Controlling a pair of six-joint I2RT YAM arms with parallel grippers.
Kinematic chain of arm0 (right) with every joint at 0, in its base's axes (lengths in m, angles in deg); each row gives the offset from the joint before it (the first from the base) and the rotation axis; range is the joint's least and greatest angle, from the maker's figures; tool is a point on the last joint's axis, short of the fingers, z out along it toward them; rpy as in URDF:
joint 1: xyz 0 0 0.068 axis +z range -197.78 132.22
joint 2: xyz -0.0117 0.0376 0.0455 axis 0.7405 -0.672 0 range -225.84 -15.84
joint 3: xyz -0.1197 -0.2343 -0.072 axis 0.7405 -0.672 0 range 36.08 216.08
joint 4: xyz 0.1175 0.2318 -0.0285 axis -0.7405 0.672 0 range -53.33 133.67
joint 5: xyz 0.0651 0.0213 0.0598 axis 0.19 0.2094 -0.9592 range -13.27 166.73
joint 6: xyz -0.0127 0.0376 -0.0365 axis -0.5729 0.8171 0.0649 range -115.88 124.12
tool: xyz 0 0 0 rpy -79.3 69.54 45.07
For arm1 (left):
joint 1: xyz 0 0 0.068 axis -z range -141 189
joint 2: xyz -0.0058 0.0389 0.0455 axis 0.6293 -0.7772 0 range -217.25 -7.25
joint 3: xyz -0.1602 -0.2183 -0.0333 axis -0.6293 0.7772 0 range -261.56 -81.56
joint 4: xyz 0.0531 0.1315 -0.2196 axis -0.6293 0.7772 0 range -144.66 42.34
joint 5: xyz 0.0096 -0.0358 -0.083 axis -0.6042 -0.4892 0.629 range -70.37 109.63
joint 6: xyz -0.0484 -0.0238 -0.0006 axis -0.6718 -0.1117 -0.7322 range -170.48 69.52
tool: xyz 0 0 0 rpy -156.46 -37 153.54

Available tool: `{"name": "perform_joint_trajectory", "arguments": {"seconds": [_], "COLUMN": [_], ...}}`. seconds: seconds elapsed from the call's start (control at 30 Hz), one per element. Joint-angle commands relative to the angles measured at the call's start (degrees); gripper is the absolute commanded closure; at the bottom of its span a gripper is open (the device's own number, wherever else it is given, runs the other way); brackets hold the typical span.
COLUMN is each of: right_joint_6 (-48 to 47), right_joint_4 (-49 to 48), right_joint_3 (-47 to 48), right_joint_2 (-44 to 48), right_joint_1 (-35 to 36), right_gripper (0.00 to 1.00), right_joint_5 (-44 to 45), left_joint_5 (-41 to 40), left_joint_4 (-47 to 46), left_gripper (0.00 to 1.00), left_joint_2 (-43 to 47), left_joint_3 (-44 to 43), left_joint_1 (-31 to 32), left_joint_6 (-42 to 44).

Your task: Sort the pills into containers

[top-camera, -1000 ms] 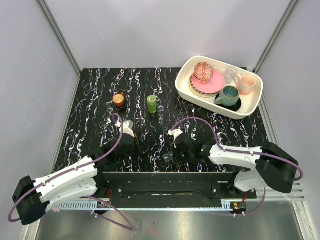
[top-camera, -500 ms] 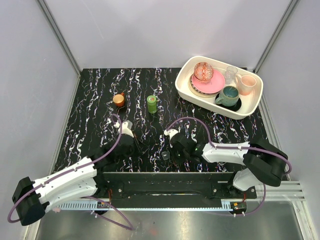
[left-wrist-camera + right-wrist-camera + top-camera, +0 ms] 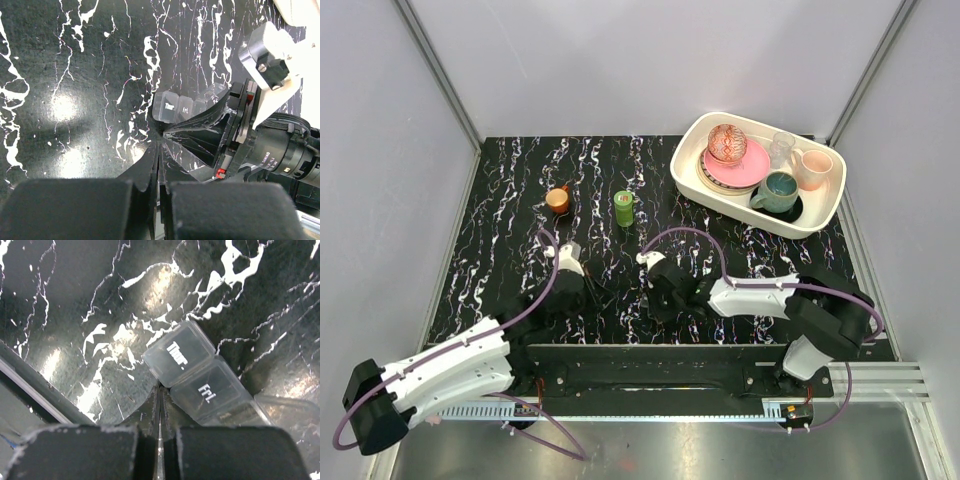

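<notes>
- The left gripper [image 3: 159, 145] is seen with its fingers pressed together, nothing between them.
- The right gripper [image 3: 159, 390] is likewise closed on nothing, its tips set against the near edge of the pill box [image 3: 195, 371].
- The pill box is laid flat on the marbled table [image 3: 500, 200] between the grippers, one end hidden by the right gripper in the left wrist view.
- A green bottle [image 3: 624, 208] and an orange cup [image 3: 557, 200] are set well beyond, with a white tray [image 3: 680, 172] of dishes at far right.
</notes>
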State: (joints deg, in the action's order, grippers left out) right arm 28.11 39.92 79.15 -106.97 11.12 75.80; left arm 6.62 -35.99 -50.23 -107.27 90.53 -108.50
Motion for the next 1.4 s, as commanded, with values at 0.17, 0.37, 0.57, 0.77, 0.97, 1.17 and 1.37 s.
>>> {"name": "perform_joint_trajectory", "arguments": {"seconds": [0.17,0.37,0.57,0.77,0.97,1.17,1.37], "right_joint_6": [-1.4,-1.49,-1.93,-4.47,-10.18,-10.8,-15.81], "right_joint_4": [-1.93,-1.31,-0.79,-0.17,0.01,6.41,16.26], "right_joint_3": [5.44,7.82,8.78,10.89,14.58,26.17,48.02], "right_joint_2": [-4.31,-6.6,-5.9,-1.07,6.31,4.22,-10.01], "right_joint_1": [0.52,0.52,0.52,0.43,-0.35,-10.63,-14.15], "right_gripper": [1.0,1.0,1.0,1.0,0.6,0.17,0.1], "right_joint_5": [2.6,4.62,5.76,4.88,6.82,-1.09,6.18], "left_joint_5": [-2.1,-2.28,-2.63,-3.51,-4.03,-2.63,-1.93], "left_joint_4": [1.27,2.15,3.12,4.79,5.84,1.29,2.58], "left_gripper": [1.0,1.0,1.0,1.0,1.0,0.93,0.77], "left_joint_2": [2.64,3.52,4.66,5.89,6.59,9.84,10.55], "left_joint_3": [0.23,0.23,0.58,0.4,0.93,2.94,2.86], "left_joint_1": [0.24,0.24,0.24,0.15,0.15,0.24,0.15], "left_joint_6": [-0.6,-0.69,-0.95,-1.31,-1.57,0.89,1.68]}}
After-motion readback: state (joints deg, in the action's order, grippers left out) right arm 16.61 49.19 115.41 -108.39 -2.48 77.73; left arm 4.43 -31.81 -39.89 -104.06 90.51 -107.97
